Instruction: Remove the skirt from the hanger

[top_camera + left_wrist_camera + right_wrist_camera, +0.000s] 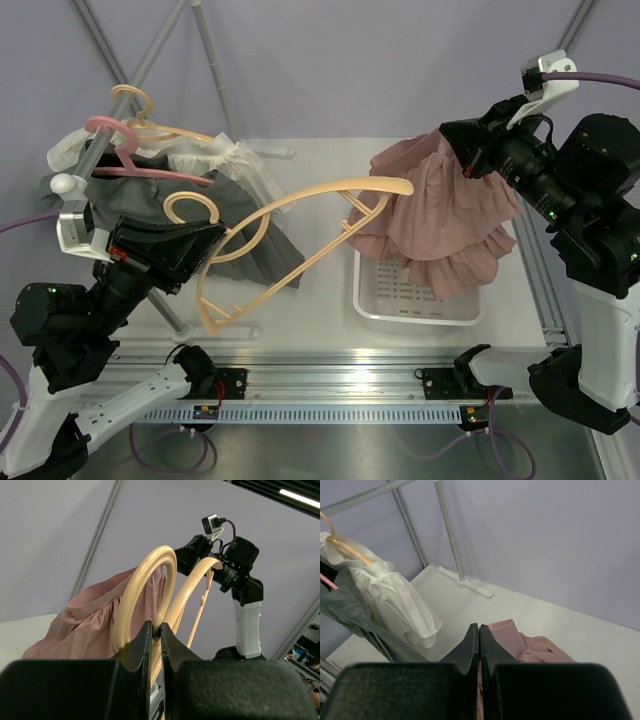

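Left gripper [155, 630] clamps hanger [385, 185] hook tight, anchoring it; right gripper [479, 632], closed, seemingly pinches skirt [450, 220] waistband, holding it off the hanger above basket [420, 317]

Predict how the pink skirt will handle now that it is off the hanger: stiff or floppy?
Probably floppy: the pink skirt sags in gathered folds. Likely light, since it drapes from one pinch.
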`<state>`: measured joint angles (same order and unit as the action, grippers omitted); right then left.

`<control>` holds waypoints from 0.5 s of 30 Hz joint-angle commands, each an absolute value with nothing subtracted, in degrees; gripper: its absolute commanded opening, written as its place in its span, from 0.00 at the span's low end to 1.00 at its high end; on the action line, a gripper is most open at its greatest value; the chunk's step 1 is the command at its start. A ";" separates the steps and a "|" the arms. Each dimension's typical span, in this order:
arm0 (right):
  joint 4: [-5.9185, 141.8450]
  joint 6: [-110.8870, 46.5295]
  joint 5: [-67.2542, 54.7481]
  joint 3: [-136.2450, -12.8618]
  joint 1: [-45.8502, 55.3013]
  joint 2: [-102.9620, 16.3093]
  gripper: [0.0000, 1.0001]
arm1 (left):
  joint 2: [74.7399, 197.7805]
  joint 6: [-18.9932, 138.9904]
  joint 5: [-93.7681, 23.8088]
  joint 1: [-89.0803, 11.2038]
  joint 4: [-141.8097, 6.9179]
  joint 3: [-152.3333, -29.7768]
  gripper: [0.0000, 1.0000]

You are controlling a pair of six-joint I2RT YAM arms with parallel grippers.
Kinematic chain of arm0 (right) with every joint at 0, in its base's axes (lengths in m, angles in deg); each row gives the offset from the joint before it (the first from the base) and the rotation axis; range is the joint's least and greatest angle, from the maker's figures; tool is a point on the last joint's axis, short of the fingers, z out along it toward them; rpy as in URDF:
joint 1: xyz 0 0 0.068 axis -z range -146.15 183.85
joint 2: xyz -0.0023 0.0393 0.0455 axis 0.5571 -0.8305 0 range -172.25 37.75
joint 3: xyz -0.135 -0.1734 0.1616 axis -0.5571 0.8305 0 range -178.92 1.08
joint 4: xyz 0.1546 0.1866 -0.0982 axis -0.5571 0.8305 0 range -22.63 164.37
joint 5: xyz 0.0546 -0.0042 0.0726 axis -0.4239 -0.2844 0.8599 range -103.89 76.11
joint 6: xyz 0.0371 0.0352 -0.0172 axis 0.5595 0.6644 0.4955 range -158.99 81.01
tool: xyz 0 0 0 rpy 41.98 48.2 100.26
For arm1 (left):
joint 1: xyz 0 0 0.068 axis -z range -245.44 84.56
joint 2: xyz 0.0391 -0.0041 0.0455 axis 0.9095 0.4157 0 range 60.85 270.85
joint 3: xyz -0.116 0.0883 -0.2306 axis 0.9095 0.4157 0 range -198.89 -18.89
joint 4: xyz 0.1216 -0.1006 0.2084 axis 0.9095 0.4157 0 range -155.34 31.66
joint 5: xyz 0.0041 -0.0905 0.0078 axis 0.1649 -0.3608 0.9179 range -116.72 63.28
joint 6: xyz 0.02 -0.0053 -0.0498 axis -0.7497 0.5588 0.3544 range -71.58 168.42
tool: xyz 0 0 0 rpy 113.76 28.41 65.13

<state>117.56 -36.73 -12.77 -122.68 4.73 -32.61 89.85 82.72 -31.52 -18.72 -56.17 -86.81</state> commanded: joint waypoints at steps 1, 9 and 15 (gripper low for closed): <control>116.15 -38.38 -11.35 -122.50 6.16 -33.17 0.00 | 91.09 82.17 -32.52 -18.94 -58.22 -85.86 0.00; 115.61 -38.64 -12.40 -127.38 7.92 -32.90 0.00 | 91.53 82.96 -33.22 -18.86 -58.57 -83.49 0.00; 117.99 -42.50 -20.48 -131.64 8.01 -33.27 0.00 | 91.26 83.58 -33.40 -18.94 -58.84 -82.69 0.00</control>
<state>120.49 -39.24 -15.39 -129.20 7.50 -34.65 91.22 83.01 -32.26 -18.72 -55.47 -82.43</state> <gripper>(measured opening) 0.011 0.088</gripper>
